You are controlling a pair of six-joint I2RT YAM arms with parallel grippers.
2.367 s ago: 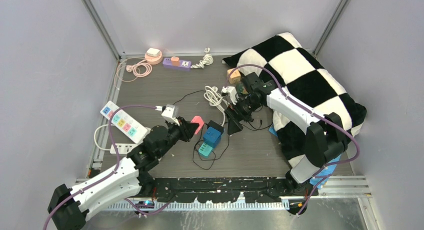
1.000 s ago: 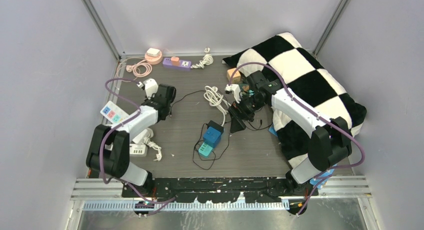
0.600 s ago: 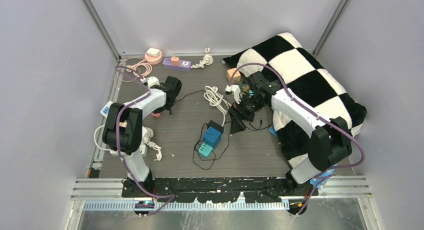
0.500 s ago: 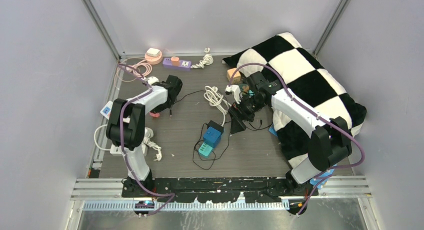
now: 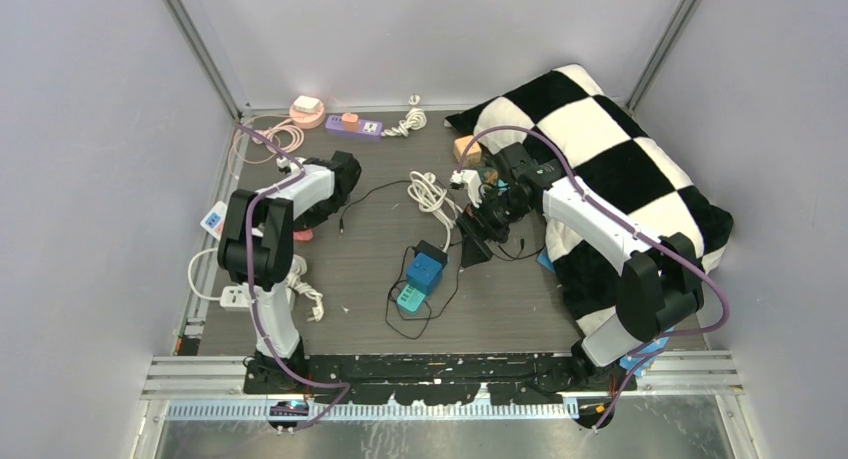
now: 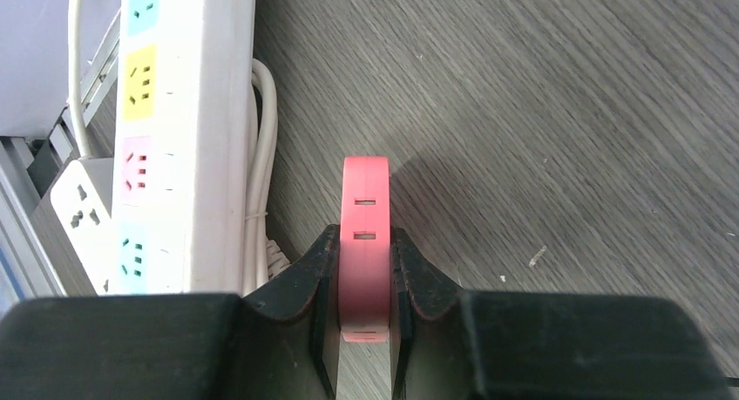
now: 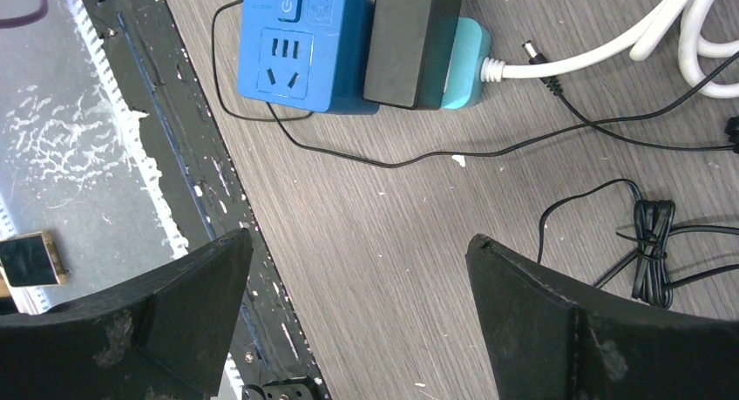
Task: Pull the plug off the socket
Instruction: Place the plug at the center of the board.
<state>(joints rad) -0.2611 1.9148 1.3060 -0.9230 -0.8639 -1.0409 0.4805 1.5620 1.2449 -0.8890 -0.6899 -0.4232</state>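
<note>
My left gripper (image 6: 364, 274) is shut on a pink plug-like adapter (image 6: 364, 217) and holds it edge-on just over the wood table, next to a white power strip (image 6: 174, 112) with coloured sockets. In the top view the left gripper (image 5: 302, 229) is at the table's left side, and the pink adapter (image 5: 300, 235) shows under it. A blue socket cube (image 7: 296, 47) with a black plug block (image 7: 410, 38) and a teal piece (image 7: 466, 56) lies mid-table (image 5: 420, 274). My right gripper (image 5: 473, 247) hangs open and empty above the table, just right of the cube.
A black-and-white checkered pillow (image 5: 610, 169) fills the right side. A purple power strip (image 5: 353, 126) and a pink round socket with coiled cord (image 5: 300, 111) lie at the back. A white cable coil (image 5: 428, 191) and thin black wires (image 7: 645, 243) lie near the right gripper.
My left arm has swung from mid-table to the left with the pink adapter and brought it down beside the white strip. The right arm has barely moved.
</note>
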